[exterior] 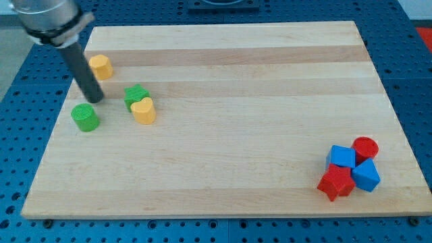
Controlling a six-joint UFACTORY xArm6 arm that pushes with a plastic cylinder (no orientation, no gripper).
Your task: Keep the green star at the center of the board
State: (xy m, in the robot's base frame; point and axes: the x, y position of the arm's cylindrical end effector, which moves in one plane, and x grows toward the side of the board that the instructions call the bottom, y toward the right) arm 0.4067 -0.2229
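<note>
The green star sits in the upper left of the frame, touching a yellow heart, far from the middle of the wooden surface. My tip, a bare rod with no gripper to open or close, stands left of the star, just above a green cylinder and below a yellow block. Two red and two blue blocks cluster at the lower right.

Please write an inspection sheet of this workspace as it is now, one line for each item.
Surface: wooden board on a blue perforated table.
Job's things: green star far toward the view's left, not at the center, touching a yellow heart.
Clutter: yellow block; green cylinder; at lower right red cylinder, blue cube, blue triangle, red star.
Grippers: none; my tip lies just above the green cylinder, left of the green star.
Cables: nothing seen.
Surroundings: nothing seen.
</note>
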